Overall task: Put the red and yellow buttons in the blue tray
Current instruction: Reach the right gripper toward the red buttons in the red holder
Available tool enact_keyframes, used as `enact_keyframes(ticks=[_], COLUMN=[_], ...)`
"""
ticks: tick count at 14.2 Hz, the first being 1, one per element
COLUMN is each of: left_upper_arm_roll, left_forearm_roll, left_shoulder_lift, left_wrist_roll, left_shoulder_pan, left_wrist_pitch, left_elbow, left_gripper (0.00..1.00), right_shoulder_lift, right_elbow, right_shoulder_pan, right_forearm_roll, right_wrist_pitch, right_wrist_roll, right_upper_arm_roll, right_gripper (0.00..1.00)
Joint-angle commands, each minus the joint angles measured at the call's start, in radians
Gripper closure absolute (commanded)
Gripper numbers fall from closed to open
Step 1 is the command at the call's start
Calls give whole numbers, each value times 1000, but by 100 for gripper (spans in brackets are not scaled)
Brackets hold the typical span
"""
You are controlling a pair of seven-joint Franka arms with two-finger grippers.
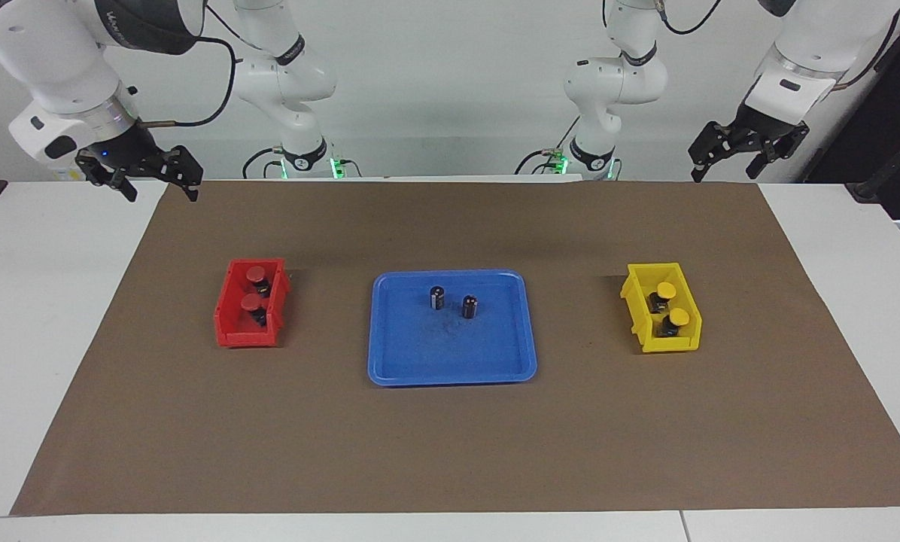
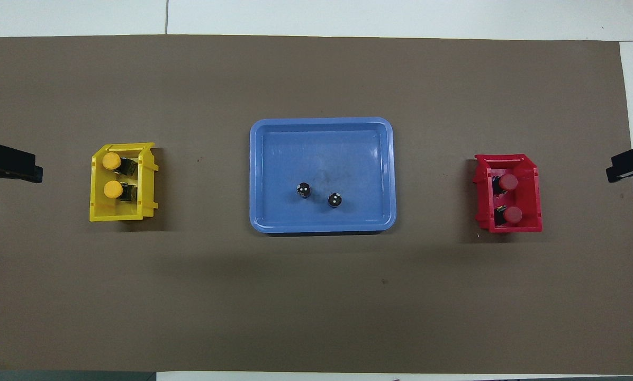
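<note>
Both my arms waiting. Left pincer (image 1: 748, 159) up over table's robot-side edge at left arm's end, jaws spread wide, empty. Right pincer (image 1: 140, 175) same at right arm's end.

Blue tray (image 2: 322, 226) at table middle, reachable by either arm; holds two dark capless cylinders (image 2: 304, 190), not mine to move.

Yellow buttons (image 2: 112, 175) in yellow bin (image 2: 98, 214), toward left arm's edge. Red buttons (image 2: 509, 198) in red bin (image 2: 536, 225), toward right arm's edge. I judge one arm per bin. Nothing moved yet.
</note>
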Motion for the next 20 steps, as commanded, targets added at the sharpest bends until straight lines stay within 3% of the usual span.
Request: enact_keyframes(ticks=[1,9,13,15,20], left_upper_arm_roll=[4,6,4,4,4], left_forearm_roll=[-9,-9,-9,-9,-9], left_shoulder_lift=[-25,-37,-128,-126,-125], left_wrist_roll=[-6,-12,-8,-6,3], left_shoulder_pan=[0,-3,-4,-3,3], left_wrist_pitch=[-9,15,190,235,255], left_elbow=[-27,-60,-258,-295,-315], left_gripper=[0,0,0,0,0], right_shoulder_lift=[-19,-19,-13,-3,153], right_elbow=[-26,-26,-25,-19,73], right_shoulder_pan=[0,2,3,3,9], right_forearm_roll=[64,64,61,50,60], right_wrist_pitch=[37,32,73,84,113], right_wrist_roll=[21,21,14,14,20], right_upper_arm_roll=[0,0,1,1,18], right_gripper=[0,0,0,0,0])
